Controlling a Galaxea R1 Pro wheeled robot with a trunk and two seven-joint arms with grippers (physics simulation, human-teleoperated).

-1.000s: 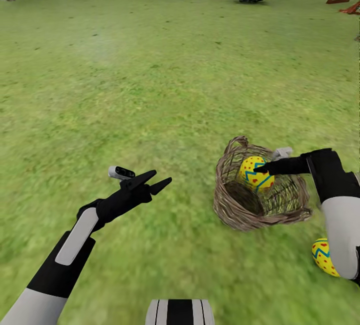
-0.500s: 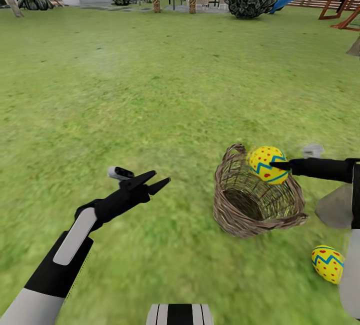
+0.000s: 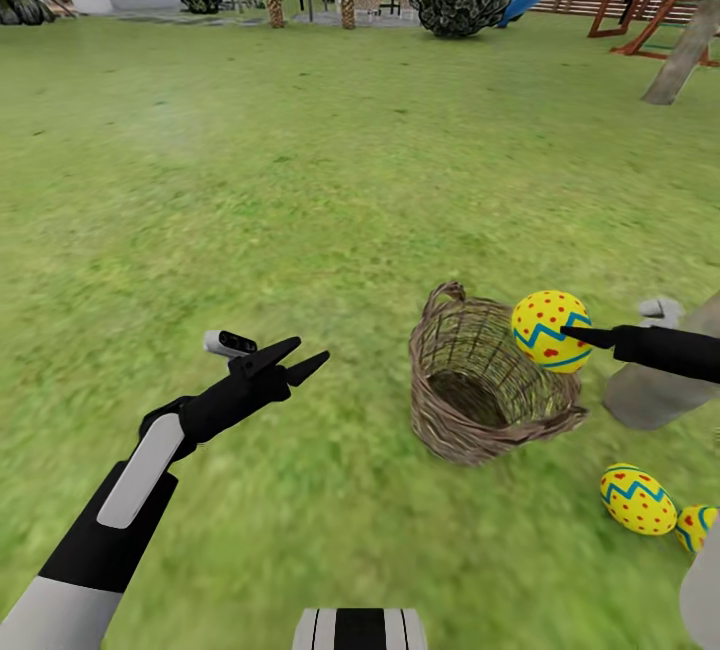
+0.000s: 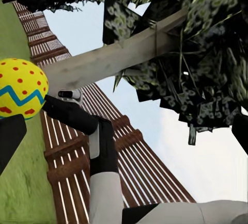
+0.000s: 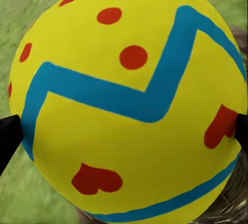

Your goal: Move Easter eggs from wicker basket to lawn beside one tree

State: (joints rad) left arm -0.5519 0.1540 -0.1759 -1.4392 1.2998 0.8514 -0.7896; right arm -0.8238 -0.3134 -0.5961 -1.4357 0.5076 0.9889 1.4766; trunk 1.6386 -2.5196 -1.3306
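Yellow Easter egg with blue zigzag band and red dots, gripped by the right tool above the far rim of the brown woven wicker basket.
Right tool fingers pinch the egg on both sides. Left tool hangs spread over the green lawn, well apart from the basket. Two more painted eggs lie on the grass near the grey-beige tree trunk.

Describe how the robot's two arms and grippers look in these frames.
Both arms have pale grey upper segments, then black segments. The left gripper has two black, pointed, tapering fingers, a light grey panel on the forearm and a small grey-and-black camera module beside the wrist. The right gripper is equally black and slim.
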